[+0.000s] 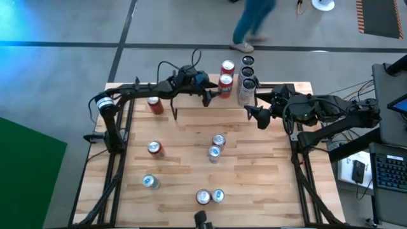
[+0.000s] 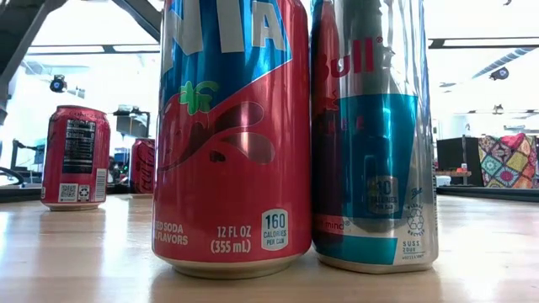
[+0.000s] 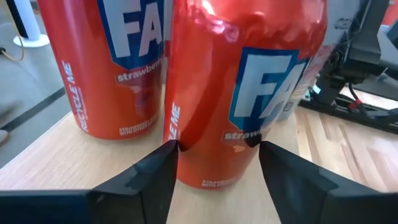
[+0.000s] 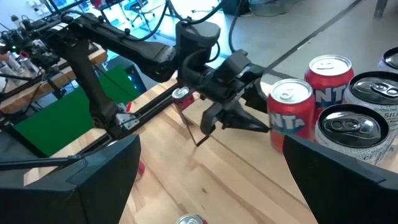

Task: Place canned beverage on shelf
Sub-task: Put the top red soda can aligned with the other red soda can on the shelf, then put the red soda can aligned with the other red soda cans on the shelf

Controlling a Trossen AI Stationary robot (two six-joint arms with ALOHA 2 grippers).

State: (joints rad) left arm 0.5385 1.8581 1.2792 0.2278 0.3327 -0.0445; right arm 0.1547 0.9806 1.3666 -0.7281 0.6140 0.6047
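red aluminium fills the left wrist view — a strawberry fanta can (image 3: 242,93) stands upright on the shelf (image 3: 74,155), with the left gripper (image 3: 217,155) straddling its base, one dark finger (image 3: 158,168) at each side and touching or nearly touching the can wall. whether the fingers actually press it the pictures do not settle.

from above, the shelf (image 1: 191,112) sits at the far edge of the table, and five cans are clustered at its right end: a second red can (image 1: 227,67) behind the flanked one (image 1: 225,81), plus three silver-topped cans (image 1: 247,71) beside them. the job looks well advanced for this can — it appears set down, and what is left, by that judgement, is for the gripper to let go and back off without tipping it.

plenty remains beyond that: loose cans are scattered over the slatted wooden tabletop (image 1: 184,165), among them a red one (image 1: 154,149) near the left, a silver pair (image 1: 217,145) mid-table and another pair (image 1: 210,196) at the near edge.

the right gripper (image 1: 257,116) waits just right of the shelf, fingers spread wide and empty.

around the table lies grey concrete floor; a person's legs (image 1: 251,22) pass at the far side, and a desk with a keyboard (image 1: 388,172) stands to the right.
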